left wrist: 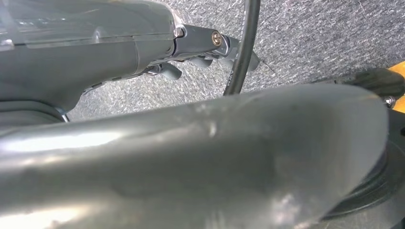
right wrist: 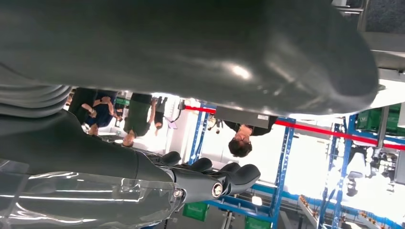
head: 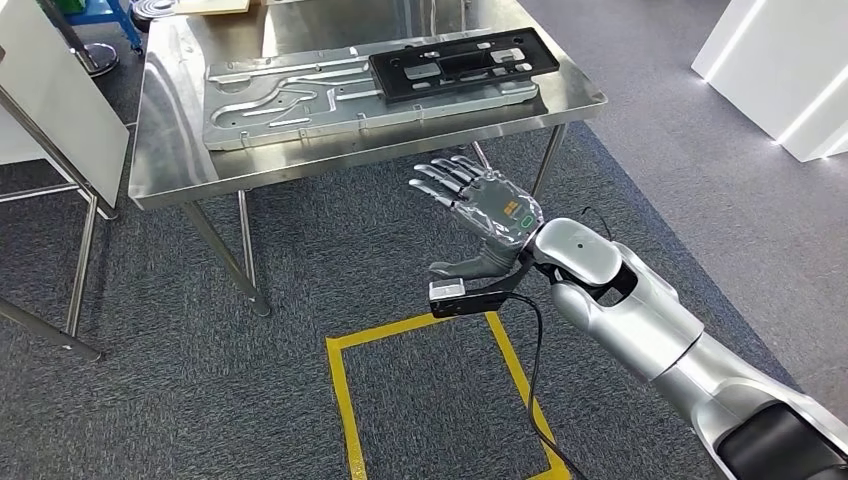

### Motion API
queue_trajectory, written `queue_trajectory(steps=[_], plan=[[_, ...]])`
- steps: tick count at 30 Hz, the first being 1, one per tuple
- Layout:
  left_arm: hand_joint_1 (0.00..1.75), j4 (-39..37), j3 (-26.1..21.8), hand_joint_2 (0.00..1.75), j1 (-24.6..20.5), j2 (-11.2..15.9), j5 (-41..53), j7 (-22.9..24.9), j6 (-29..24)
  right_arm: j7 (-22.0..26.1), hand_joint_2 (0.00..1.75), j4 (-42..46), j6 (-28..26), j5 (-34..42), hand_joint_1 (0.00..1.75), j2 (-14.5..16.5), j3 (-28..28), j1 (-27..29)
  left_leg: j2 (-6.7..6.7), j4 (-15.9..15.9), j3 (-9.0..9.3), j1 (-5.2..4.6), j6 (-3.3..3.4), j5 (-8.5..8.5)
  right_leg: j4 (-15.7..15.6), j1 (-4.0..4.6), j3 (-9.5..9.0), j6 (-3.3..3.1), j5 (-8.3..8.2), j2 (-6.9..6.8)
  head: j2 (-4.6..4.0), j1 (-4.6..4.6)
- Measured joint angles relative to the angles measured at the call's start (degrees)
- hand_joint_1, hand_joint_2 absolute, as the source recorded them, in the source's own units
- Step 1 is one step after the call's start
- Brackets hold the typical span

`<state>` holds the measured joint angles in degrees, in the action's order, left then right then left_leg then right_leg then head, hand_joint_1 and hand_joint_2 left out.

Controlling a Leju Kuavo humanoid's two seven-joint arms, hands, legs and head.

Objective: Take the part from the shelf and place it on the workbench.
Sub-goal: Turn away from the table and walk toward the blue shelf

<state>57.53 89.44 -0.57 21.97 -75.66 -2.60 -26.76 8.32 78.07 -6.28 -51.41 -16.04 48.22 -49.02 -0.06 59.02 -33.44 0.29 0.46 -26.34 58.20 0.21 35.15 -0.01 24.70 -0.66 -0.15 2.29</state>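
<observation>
Now the part (head: 462, 64) overhangs the plate (head: 340, 100), near the workbench (head: 170, 150) edge.

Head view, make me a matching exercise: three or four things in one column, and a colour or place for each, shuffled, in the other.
Things:
1. black part
2. silver plate
3. right hand
4. tape square

Descriptions:
A. yellow, on the carpet
B. open, raised in front of the workbench
C. lies on the silver plate's right end
D. flat on the workbench, grooved

Pairs: 1-C, 2-D, 3-B, 4-A
</observation>
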Motion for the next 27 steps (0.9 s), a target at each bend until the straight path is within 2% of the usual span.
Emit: queue_trajectory(steps=[3, 5, 7, 9, 10, 11, 12, 13, 15, 16, 17, 19, 20, 21, 23, 25, 26, 27], plan=[[0.0, -0.04, 0.0, 0.0, 0.01, -0.01, 0.02, 0.0, 0.12, 0.14, 0.0, -0.04, -0.1, 0.03, 0.0, 0.01, 0.0, -0.11, -0.08, -0.14, -0.13, -0.04, 0.28, 0.2, -0.07, -0.08, -0.03, 0.26, -0.16, -0.18, 0.0, 0.0], [0.0, -0.05, 0.0, 0.0, -0.04, -0.03, 0.02, 0.0, 0.26, 0.13, 0.0, -0.04, -0.09, 0.04, 0.0, -0.02, 0.0, -0.28, -0.2, -0.88, 0.11, 0.34, 0.68, 0.8, 0.53, -0.11, 0.17, 0.64, 0.53, -0.12, 0.0, -0.01], [0.0, -0.07, 0.0, 0.0, -0.13, -0.05, 0.01, 0.01, 0.41, 0.11, 0.0, -0.04, -0.08, 0.04, 0.0, -0.13, 0.01, -0.48, -0.39, -1.58, 0.19, 0.74, 1.02, 1.45, 4.55, -0.32, 1.85, 1.1, 3.62, 0.23, 0.0, -0.01], [0.0, -0.09, 0.0, 0.0, -0.19, -0.09, 0.02, 0.01, 0.59, 0.11, 0.0, -0.11, -0.09, 0.05, 0.0, -0.25, 0.03, -0.44, -0.84, -1.65, -0.17, 0.8, 1.03, 1.73, 11.71, -0.78, 4.86, 1.51, 7.54, 0.42, 0.0, 0.0], [0.0, -0.1, 0.0, 0.0, -0.2, -0.12, 0.03, 0.01, 0.68, 0.13, 0.0, -0.19, -0.11, 0.07, 0.0, -0.3, 0.04, -0.32, -1.18, -1.61, -0.36, 0.87, 0.92, 1.83, 14.41, -1.07, 5.91, 1.72, 8.5, 0.42, 0.0, 0.0], [0.0, -0.11, 0.01, 0.0, -0.19, -0.15, 0.04, 0.0, 0.74, 0.14, 0.0, -0.29, -0.11, 0.08, 0.0, -0.36, 0.05, -0.21, -1.6, -1.54, -0.51, 0.99, 0.76, 1.91, 15.14, -1.36, 6.03, 1.9, 8.32, 0.43, 0.0, 0.0], [0.0, -0.13, 0.02, 0.0, -0.18, -0.17, 0.04, 0.0, 0.79, 0.16, 0.0, -0.38, -0.12, 0.1, 0.0, -0.4, 0.06, -0.16, -2.05, -1.43, -0.62, 1.17, 0.52, 1.97, 13.73, -1.64, 5.06, 2.09, 7.14, 0.51, 0.0, 0.0], [0.0, -0.14, 0.02, 0.0, -0.18, -0.19, 0.04, 0.0, 0.82, 0.17, 0.0, -0.44, -0.13, 0.11, 0.0, -0.43, 0.07, -0.15, -2.51, -1.26, -0.7, 1.37, 0.2, 1.96, 10.36, -1.97, 3.08, 2.31, 5.28, 0.89, 0.0, 0.0], [0.0, -0.18, 0.03, 0.0, -0.29, -0.21, 0.04, -0.01, 0.88, 0.19, 0.0, -0.53, -0.18, 0.11, 0.0, -0.5, 0.06, -0.23, -3.43, -0.78, -1.04, 1.61, -0.67, 1.88, 3.24, -2.44, -0.85, 2.67, 3.03, 2.97, 0.0, 0.01], [0.0, -0.21, 0.03, 0.0, -0.34, -0.22, 0.03, -0.04, 0.9, 0.21, 0.0, -0.58, -0.23, 0.11, 0.0, -0.55, 0.05, -0.24, -3.87, -0.61, -1.31, 1.63, -1.18, 1.94, 1.24, -2.47, -1.84, 2.62, 2.71, 3.7, 0.0, 0.0], [0.0, -0.23, 0.05, 0.0, -0.37, -0.23, 0.03, -0.07, 0.92, 0.24, 0.0, -0.63, -0.29, 0.11, 0.0, -0.59, 0.05, -0.24, -4.32, -0.64, -1.57, 1.67, -1.67, 2.09, 0.65, -2.32, -2.04, 2.38, 2.94, 4.06, 0.0, 0.0], [0.0, -0.25, 0.17, 0.0, -0.31, -0.27, 0.01, -0.13, 0.95, 0.3, 0.0, -0.68, -0.37, 0.11, 0.0, -0.64, 0.06, -0.29, -4.96, -0.88, -1.93, 1.86, -2.52, 2.44, 0.62, -2.05, -1.85, 1.43, 2.68, 3.01, 0.0, -0.01], [0.0, -0.25, 0.24, 0.0, -0.27, -0.29, 0.01, -0.13, 0.95, 0.32, 0.0, -0.69, -0.39, 0.11, 0.0, -0.64, 0.07, -0.33, -4.48, -0.55, -2.17, 1.93, -2.76, 2.17, 0.5, -2.03, -1.87, 0.91, 2.52, 2.51, 0.0, 0.0], [0.0, -0.25, 0.3, 0.0, -0.27, -0.3, 0.0, -0.13, 0.95, 0.34, 0.0, -0.69, -0.43, 0.11, 0.0, -0.64, 0.07, -0.4, -3.51, 0.77, -2.77, 1.93, -2.88, 1.25, 0.32, -2.0, -1.89, 0.33, 2.36, 1.95, 0.0, 0.0], [0.0, -0.26, 0.34, 0.0, -0.34, -0.31, -0.01, -0.11, 0.95, 0.41, 0.0, -0.72, -0.42, 0.1, 0.0, -0.64, 0.07, -0.42, -1.21, 6.99, -5.42, 1.84, -2.83, -2.43, 0.2, -1.59, -1.83, -0.52, 2.23, 0.81, 0.0, 0.01], [0.0, -0.3, 0.35, 0.0, -0.44, -0.31, -0.07, -0.1, 0.92, 0.47, 0.0, -0.77, -0.09, -0.06, 0.0, -0.66, 0.08, -0.29, -0.51, 14.34, -8.49, 1.72, -2.68, -5.75, 0.3, -0.94, -1.62, -0.96, 2.23, -0.41, 0.0, 0.01], [0.0, -0.31, 0.35, 0.0, -0.45, -0.31, -0.11, -0.1, 0.91, 0.49, 0.0, -0.78, 0.09, -0.17, 0.0, -0.65, 0.09, -0.2, -0.43, 15.89, -8.97, 1.61, -2.52, -6.08, 0.36, -0.65, -1.54, -1.08, 2.25, -1.02, 0.0, 0.0], [0.0, -0.32, 0.36, 0.0, -0.43, -0.31, -0.16, -0.1, 0.9, 0.51, 0.0, -0.77, 0.21, -0.28, 0.0, -0.64, 0.09, -0.14, -0.33, 15.12, -8.28, 1.43, -2.26, -5.33, 0.43, -0.39, -1.51, -1.17, 2.28, -1.61, 0.0, 0.0]])
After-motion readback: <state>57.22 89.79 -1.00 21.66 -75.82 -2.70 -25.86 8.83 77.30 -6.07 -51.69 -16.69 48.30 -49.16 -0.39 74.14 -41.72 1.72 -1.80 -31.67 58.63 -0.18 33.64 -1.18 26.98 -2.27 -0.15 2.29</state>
